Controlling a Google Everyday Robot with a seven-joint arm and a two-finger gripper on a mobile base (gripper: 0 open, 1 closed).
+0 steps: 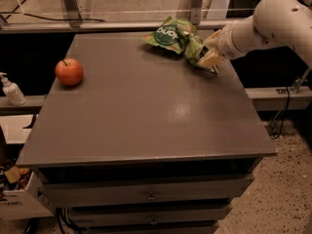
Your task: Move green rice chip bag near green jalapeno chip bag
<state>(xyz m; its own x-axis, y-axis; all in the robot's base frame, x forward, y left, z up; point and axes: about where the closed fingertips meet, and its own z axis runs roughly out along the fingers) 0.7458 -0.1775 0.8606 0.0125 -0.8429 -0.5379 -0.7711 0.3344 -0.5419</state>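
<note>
Table (146, 126): grey top, drawers beneath. Apple (69, 71): 9 o'clock, near the left edge. Gripper (208, 62): 2 o'clock, clamped on the end of the green rice chip bag (193, 47). That bag sits at 1 o'clock, touching the green jalapeno chip bag (165, 34), which lies by the far edge.

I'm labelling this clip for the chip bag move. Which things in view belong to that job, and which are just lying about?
Part of the job:
green rice chip bag, right beside the green jalapeno chip bag, far right of the table
gripper, at the rice bag's right end

Just lying about:
apple, table's left side
pump bottle, on the ledge left of the table
</note>
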